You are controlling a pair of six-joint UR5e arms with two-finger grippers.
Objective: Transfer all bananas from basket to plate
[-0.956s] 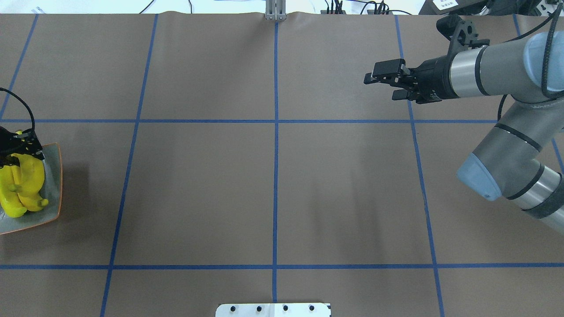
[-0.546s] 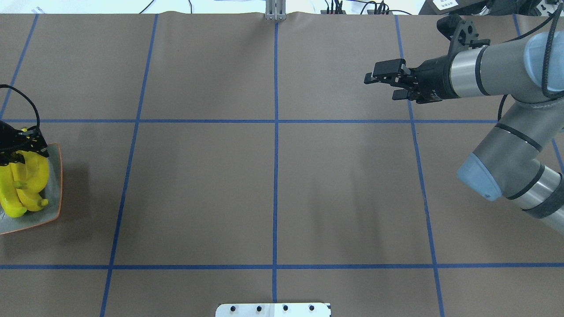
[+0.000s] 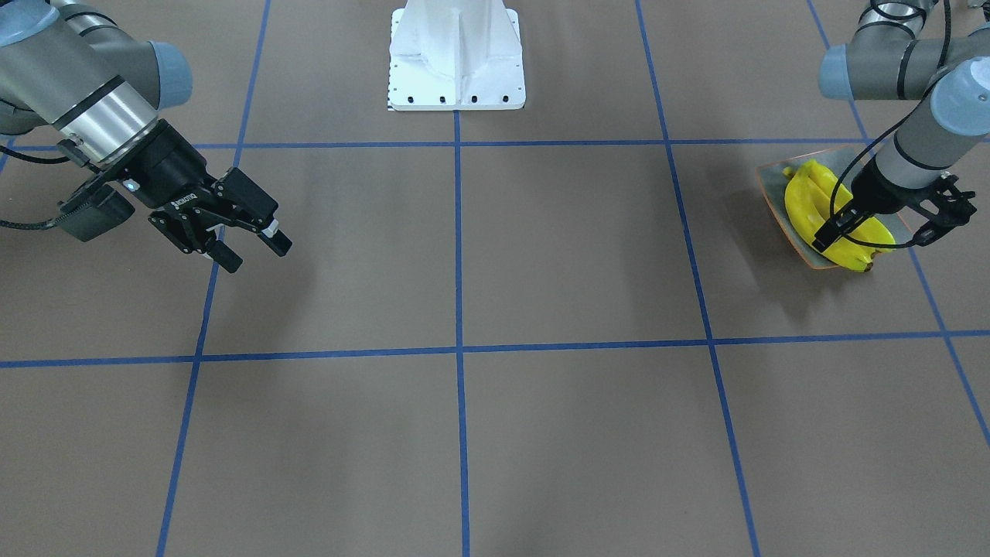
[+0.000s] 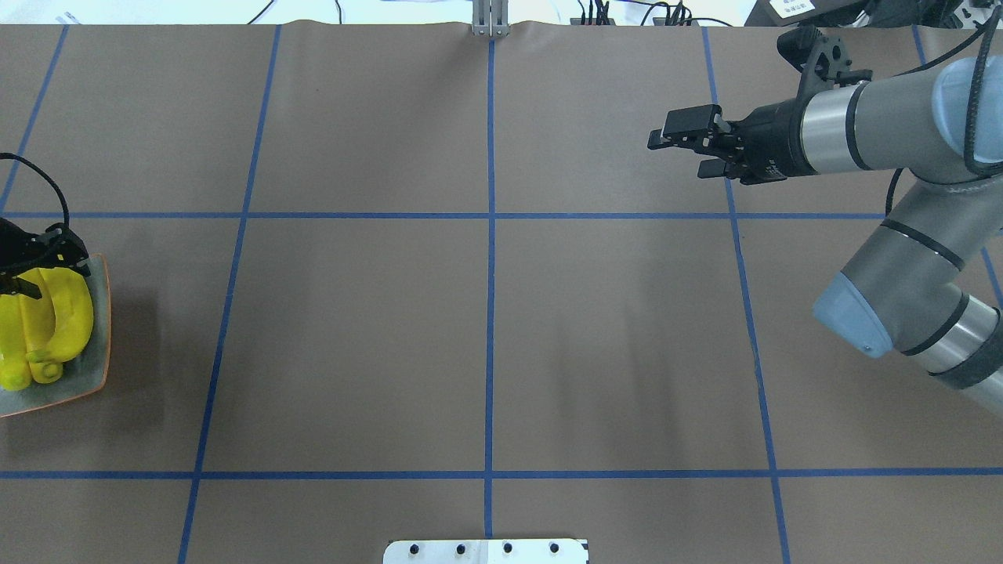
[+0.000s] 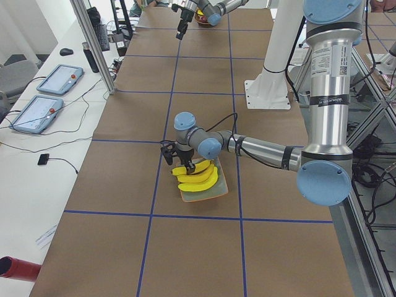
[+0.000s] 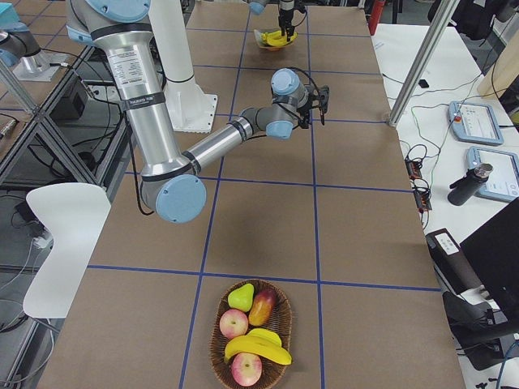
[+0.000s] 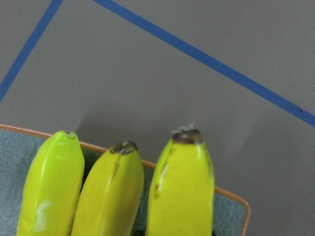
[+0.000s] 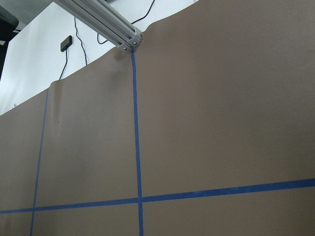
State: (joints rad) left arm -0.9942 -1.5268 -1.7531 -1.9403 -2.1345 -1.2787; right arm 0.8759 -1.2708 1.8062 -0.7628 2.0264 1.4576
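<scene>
Three yellow bananas (image 4: 55,321) lie side by side on the square grey-green plate (image 4: 98,368) at the table's left edge; they also show in the front view (image 3: 808,205) and the left wrist view (image 7: 182,187). My left gripper (image 4: 35,270) sits over their far ends and is half open. Two more bananas lie in the wicker basket (image 6: 217,356) at the table's far right end. My right gripper (image 4: 675,158) is open and empty, held above the table at the back right.
The basket also holds a pear (image 6: 239,297) and several apples. The robot's white base (image 3: 456,62) stands at the table's middle edge. An aluminium post (image 4: 490,23) stands at the far edge. Blue tape lines cross the brown table.
My left gripper has opened a little, and the outermost banana has swung on the plate. The right arm has not moved.
</scene>
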